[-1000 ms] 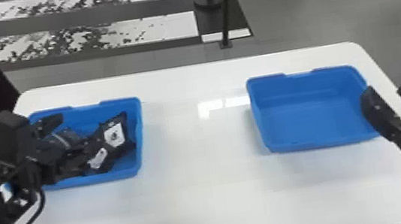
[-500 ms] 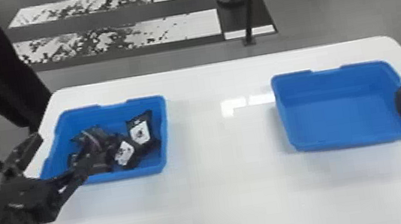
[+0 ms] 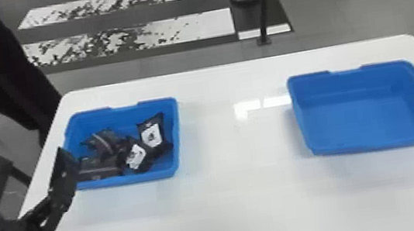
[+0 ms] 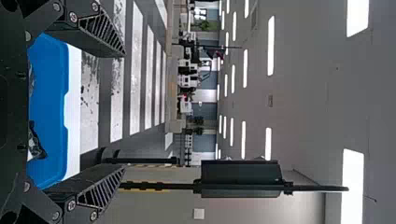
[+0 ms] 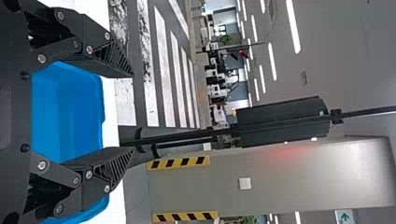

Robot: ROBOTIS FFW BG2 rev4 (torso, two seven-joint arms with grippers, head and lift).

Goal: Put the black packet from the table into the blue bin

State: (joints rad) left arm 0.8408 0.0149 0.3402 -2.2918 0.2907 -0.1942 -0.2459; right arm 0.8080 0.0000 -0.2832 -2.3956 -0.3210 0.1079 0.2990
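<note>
Black packets (image 3: 151,136) lie in the blue bin (image 3: 129,178) beside your left jaws. Your task looks finished; your left jaws stand wide open, your right jaws part open, empty.

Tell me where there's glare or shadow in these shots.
Head view: white glare on the table between the bins, faint shadow in front of them; left wrist view: bright ceiling lights; right wrist view: red glow on the grey wall.

Over there, the white table (image 3: 247,205) has rounded far corners; a blue bin (image 3: 129,178) sits upright toward its left, another blue bin (image 3: 360,123) well apart toward its right.
</note>
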